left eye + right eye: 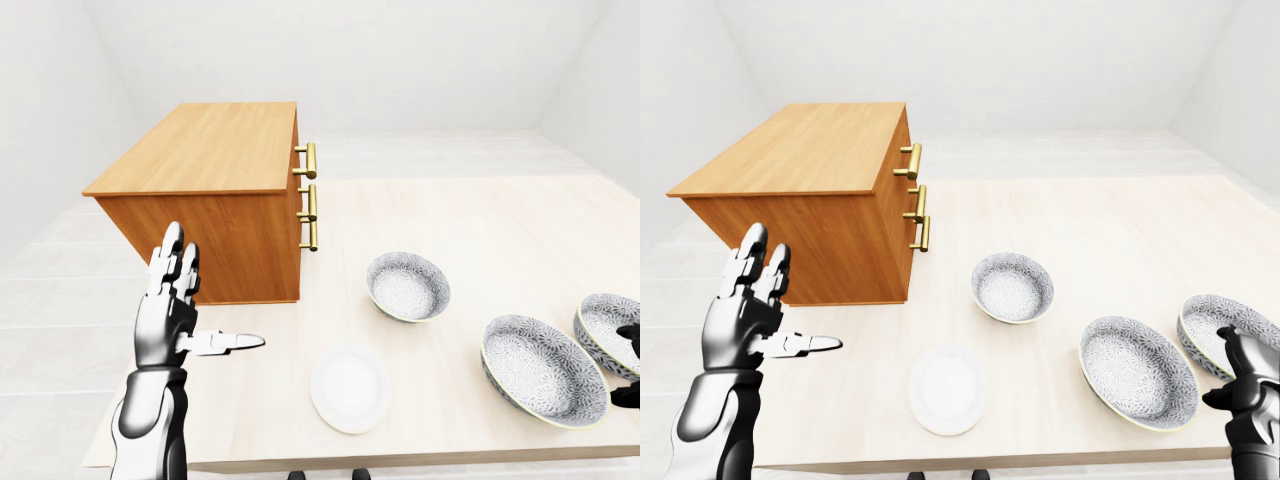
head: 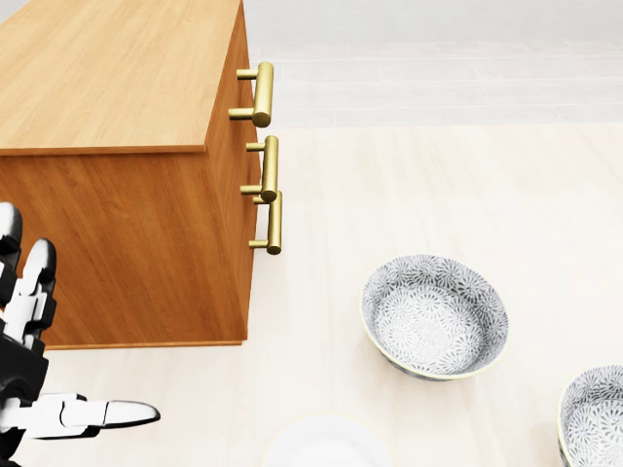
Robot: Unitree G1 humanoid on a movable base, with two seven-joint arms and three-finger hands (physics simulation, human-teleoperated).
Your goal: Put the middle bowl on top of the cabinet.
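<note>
1. The middle bowl (image 1: 1138, 373), round and speckle-patterned, sits on the pale desk (image 1: 1110, 230) between two similar bowls.
2. A white plate (image 1: 945, 389) lies nearby.
3. The wooden cabinet (image 1: 215, 190) has brass handles (image 2: 268, 165).
4. The left hand (image 1: 170, 310) is raised, fingers spread; the right hand (image 1: 1250, 390) hangs loosely open beside the bowls.

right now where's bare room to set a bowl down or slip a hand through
The cabinet top is bare. The table is open above the bowls, right of the brass handles. There is a narrower gap between the left bowl and the plate. It is crowded lower right: middle bowl, right bowl and the right hand sit close.
</note>
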